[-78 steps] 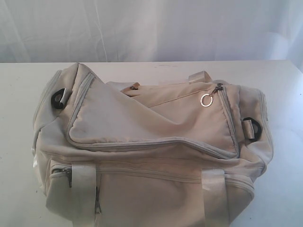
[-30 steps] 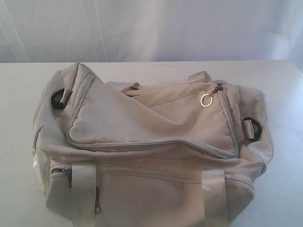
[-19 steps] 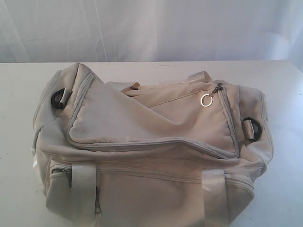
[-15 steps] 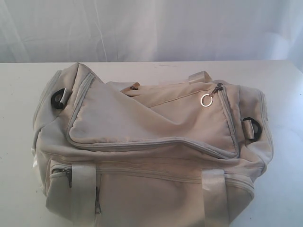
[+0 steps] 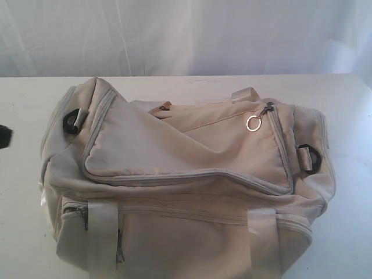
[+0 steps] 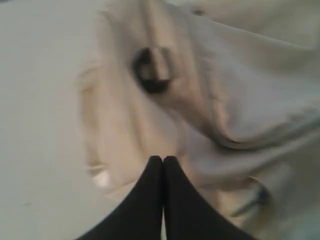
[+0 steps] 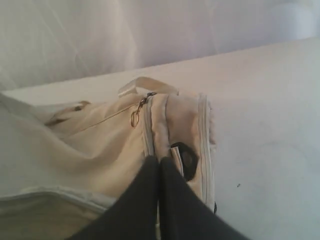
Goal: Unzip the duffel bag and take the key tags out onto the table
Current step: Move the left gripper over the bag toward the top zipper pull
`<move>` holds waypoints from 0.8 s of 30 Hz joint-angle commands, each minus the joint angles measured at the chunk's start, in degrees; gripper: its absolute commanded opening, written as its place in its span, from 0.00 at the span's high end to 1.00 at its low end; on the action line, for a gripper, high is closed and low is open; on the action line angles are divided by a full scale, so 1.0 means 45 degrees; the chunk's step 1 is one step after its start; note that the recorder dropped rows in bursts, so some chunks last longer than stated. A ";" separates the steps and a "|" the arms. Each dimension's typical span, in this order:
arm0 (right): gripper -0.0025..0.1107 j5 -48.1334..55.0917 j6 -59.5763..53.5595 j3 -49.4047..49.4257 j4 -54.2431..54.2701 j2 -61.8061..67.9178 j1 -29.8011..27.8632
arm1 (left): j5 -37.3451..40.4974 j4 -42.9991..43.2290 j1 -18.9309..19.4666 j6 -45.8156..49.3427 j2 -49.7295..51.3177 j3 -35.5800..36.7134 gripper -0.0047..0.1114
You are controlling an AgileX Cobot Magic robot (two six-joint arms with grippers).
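Both L jaws & R jaws together, empty | duffel bag (image 5: 174,151) zipped on worktop (image 5: 23,192) | best: R jaws part, pinch pull ring (image 5: 253,123); L jaws pin bag end.

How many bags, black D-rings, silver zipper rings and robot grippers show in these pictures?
Large beige fabric duffel bag: 1
Black D-rings at the bag's ends: 2
Round silver metal ring on the zipper pull: 1
Black grippers, left gripper and right gripper, both shut: 2
Total: 6
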 commanded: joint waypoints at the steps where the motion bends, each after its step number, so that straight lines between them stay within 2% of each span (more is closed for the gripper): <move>1: 0.98 0.1609 -0.2272 -0.1013 0.0462 0.1059 0.0048 | 0.3573 -0.4077 -0.0615 0.4543 0.1969 -0.2247 0.96; 3: 0.98 0.2555 -0.2426 -0.1368 0.0186 0.1568 0.0048 | 0.4991 -0.5537 -0.0753 0.5056 0.3154 -0.3626 0.96; 5: 0.98 0.2927 -0.2476 -0.1536 -0.0091 0.1906 0.0048 | 0.6094 -0.6109 -0.0753 0.5078 0.4391 -0.4995 0.96; 8: 0.98 0.3145 -0.2476 -0.1720 -0.0467 0.2343 0.0048 | 0.6754 -0.6103 -0.0775 0.4693 0.6354 -0.6926 0.96; 9: 0.98 0.3169 -0.2476 -0.1717 -0.0504 0.2468 0.0048 | 0.6728 -0.6103 -0.1110 0.4579 0.7335 -0.7800 0.96; 11: 0.98 0.3191 -0.2476 -0.1717 -0.0497 0.2603 0.0048 | 0.5878 -0.6070 -0.2061 0.4415 0.8903 -0.8913 0.96; 14: 0.98 0.3219 -0.2476 -0.1717 -0.0519 0.2737 0.0115 | 0.3454 -0.5952 -0.3731 0.4727 1.1286 -0.9841 0.96; 16: 0.98 0.2967 -0.2476 -0.1678 -0.0526 0.2737 0.0360 | 0.1918 -0.5631 -0.4381 0.4788 1.2530 -1.0324 0.96; 20: 0.98 0.2704 -0.2476 -0.1613 -0.0580 0.2737 0.0841 | 0.0293 -0.5289 -0.4927 0.5142 1.3932 -1.1182 0.96; 24: 0.98 0.2679 -0.2476 -0.1613 -0.0633 0.2737 0.0939 | -0.1011 -0.5289 -0.5193 0.7095 1.4636 -1.1545 0.96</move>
